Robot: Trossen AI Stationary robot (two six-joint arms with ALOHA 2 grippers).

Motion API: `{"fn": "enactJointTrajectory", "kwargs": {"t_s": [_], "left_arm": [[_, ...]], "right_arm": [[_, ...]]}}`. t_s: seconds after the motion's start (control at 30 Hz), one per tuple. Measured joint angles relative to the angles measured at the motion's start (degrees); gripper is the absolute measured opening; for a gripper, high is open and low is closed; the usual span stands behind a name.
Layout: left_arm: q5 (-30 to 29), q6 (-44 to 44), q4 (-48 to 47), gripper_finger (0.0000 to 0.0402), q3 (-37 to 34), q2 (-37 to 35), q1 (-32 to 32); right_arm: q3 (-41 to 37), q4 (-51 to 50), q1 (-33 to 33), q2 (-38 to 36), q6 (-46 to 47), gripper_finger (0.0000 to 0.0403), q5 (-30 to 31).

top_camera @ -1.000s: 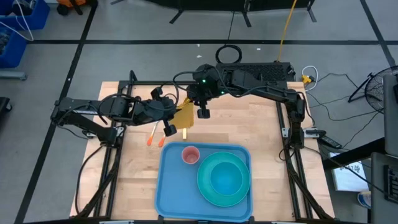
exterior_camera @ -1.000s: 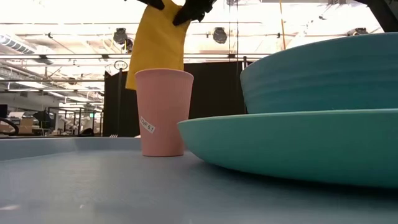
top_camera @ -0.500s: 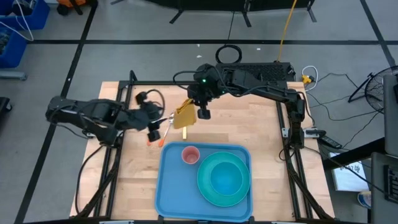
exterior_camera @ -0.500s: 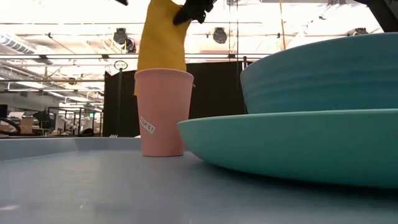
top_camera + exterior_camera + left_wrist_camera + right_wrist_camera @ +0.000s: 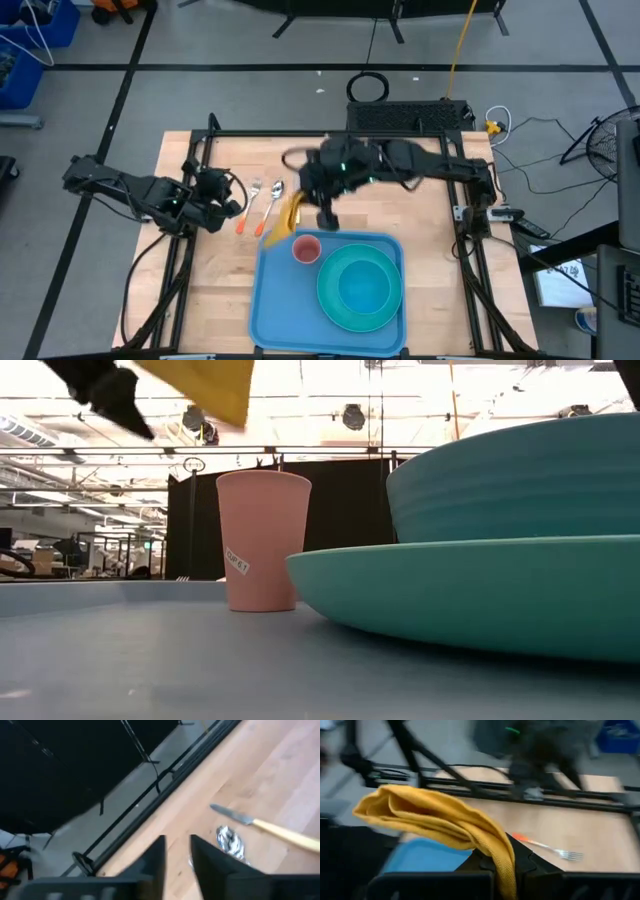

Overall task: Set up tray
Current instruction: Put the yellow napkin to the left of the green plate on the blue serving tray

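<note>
High view: one large flat blue plastic tray w/ rounded corners and low rim lies at the near edge of the pale wooden surface, roughly centred btwn the two arms. On it: one round teal plate carrying one teal bowl, filling the tray's right part, and one small pink paper cup upright at the tray's far side, just beside the plate, not touching as far as I can tell. Three pcs of cutlery lie on the bare wood left of centre, beyond the tray's far-left corner: one yellow-handled knife, one orange-handled fork, one spoon w/ orange handle. Right tool hangs just past the tray's far edge, fingers clamped together on one folded yellow-orange cloth napkin; the napkin droops toward the tray's far-left corner, above the cup's left side. Right wrist view confirms: the cloth is pinched btwn the dark fingers, tray blue beneath. Left tool hangs well above the wood at the left, near the fork, holding nothing; left wrist view shows its two fingers a narrow gap apart. Low view: cup w/ one small white sticker, napkin corner overhead.
</note>
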Motion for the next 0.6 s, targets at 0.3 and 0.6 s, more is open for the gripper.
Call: {"fn": "enactJointTrajectory", "kwargs": {"t_s": [0.3, 0.6], "left_arm": [[3.45, 3.54, 11.87, 0.0016, -10.06, -7.42, 0.63], [6.90, 4.02, 17.24, 0.0019, -10.40, -7.82, 0.47]], "right_arm": [[-0.72, 0.20, 14.68, 0.70, 13.03, 0.0000, 0.23], [-5.64, 11.23, 18.95, 7.97, 26.84, 0.0000, 0.18]]}}
